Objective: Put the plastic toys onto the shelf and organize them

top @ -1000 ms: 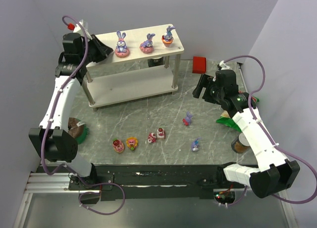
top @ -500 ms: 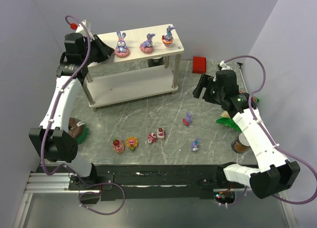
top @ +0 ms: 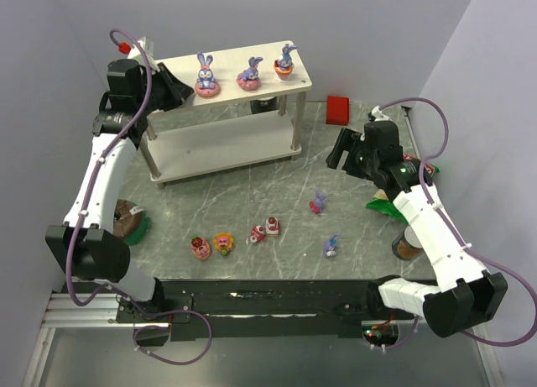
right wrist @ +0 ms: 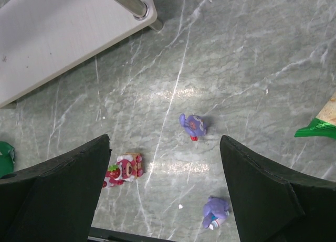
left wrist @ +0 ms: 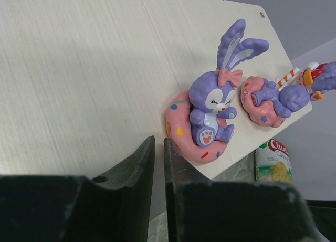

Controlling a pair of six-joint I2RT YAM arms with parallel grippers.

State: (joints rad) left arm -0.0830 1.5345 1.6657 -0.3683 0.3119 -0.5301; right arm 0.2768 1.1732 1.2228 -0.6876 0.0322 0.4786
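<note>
Shelf (top: 220,149): far left of counter (top: 243,194).
Top board: three bunnies (top: 205,76) (top: 249,73) (top: 285,62), centre to right end.
Counter, near edge: four sweets (top: 200,248) (top: 223,243) (top: 258,233) (top: 273,226) in a row; two loose bunnies (top: 318,202) (top: 332,246) to their right.
Left gripper (left wrist: 158,147): over top board's left end; jaws nearly closed, nothing between.
Right gripper (right wrist: 165,142): above counter's right side; jaws spread wide, empty.

The left arm (top: 99,173) and right arm (top: 432,223) have white links, black joints and looping purple cables (top: 419,100).
</note>
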